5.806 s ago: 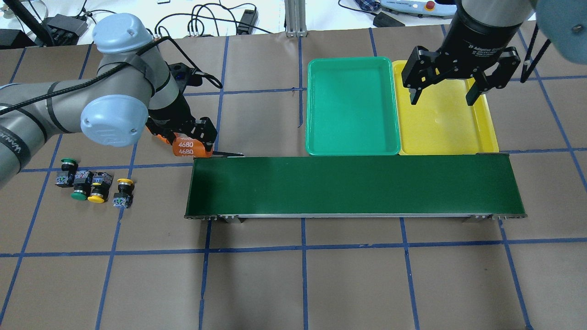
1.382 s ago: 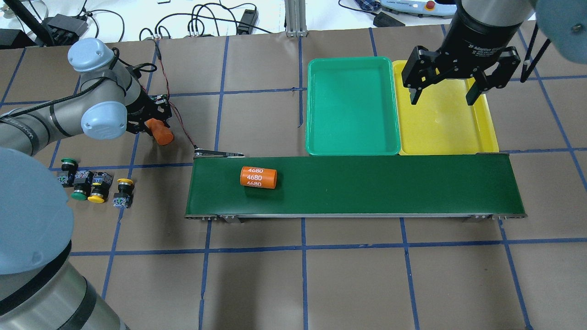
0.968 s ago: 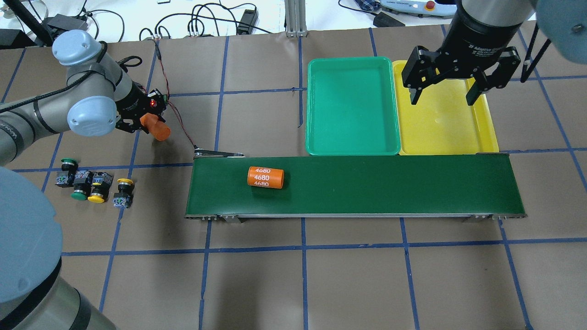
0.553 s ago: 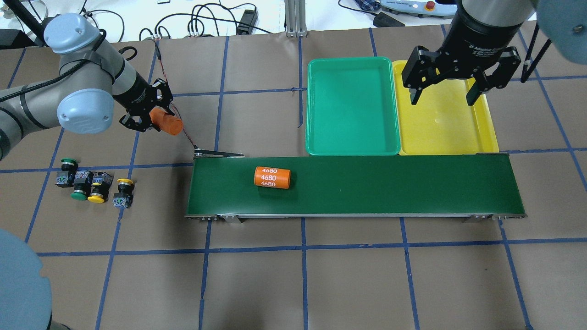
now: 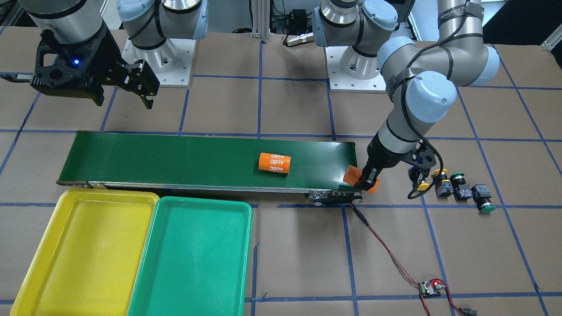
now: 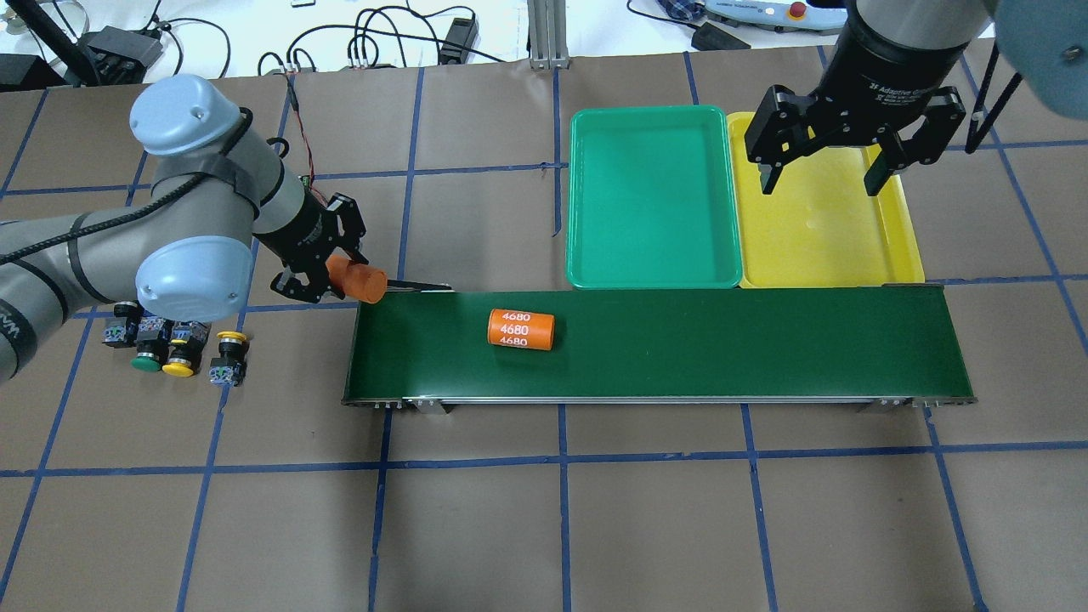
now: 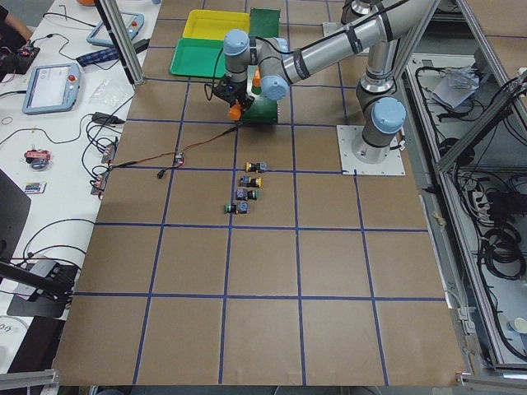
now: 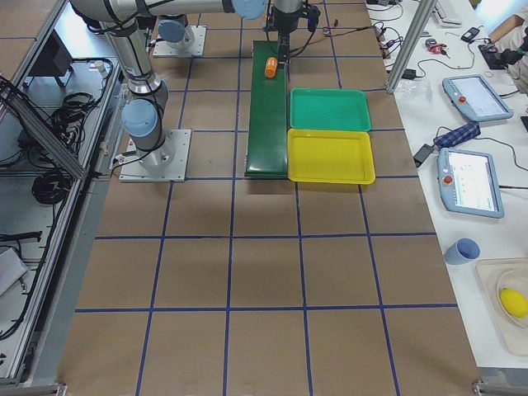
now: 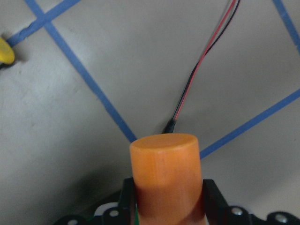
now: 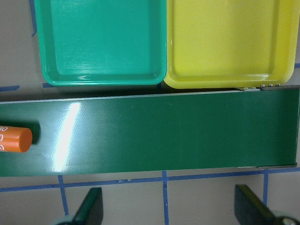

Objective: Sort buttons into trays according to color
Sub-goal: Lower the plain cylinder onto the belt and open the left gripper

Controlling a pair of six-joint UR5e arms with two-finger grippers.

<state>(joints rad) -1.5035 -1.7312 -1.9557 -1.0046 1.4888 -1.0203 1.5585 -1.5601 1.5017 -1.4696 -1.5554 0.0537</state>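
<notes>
— where are your four small black push-buttons point(image 6: 179, 367), yellow- and green-capped?
— on the brown paper point(image 6: 476, 510), well apart from the shallow green plastic tray point(image 6: 650, 195) and yellow plastic tray point(image 6: 816, 246).
— grippers?
— left gripper point(image 6: 336, 274) clamps an orange cylinder point(image 6: 361, 284) at the end of the dark-green conveyor belt point(image 6: 722, 340), likely to feed it; right gripper point(image 6: 822, 183) hangs spread wide, empty, above the belt.

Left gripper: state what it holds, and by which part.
The left gripper holds an orange cylinder, clamped across its sides at the rear end; the front end juts free.
</notes>
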